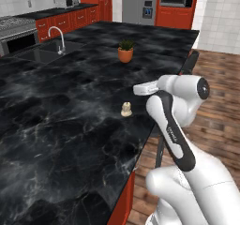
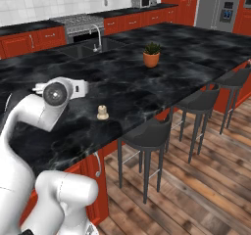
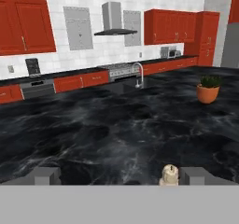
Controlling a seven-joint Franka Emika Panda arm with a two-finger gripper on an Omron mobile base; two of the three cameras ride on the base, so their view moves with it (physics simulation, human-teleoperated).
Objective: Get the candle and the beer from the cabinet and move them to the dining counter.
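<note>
Black marble with grey-white veins forms the desk, and the candle is seen standing upright on it near the stool-side edge, so that half of the task looks done. The beer is judged yet to be fetched from the cabinet on the tiled wall. In the hand view the gripper is held wide apart and empty, with the candle just beside one fingertip. A risk is judged here: were the hand swung or lowered carelessly, the candle could be clipped and toppled or pushed off the nearby edge. The potted plant stands well apart
</note>
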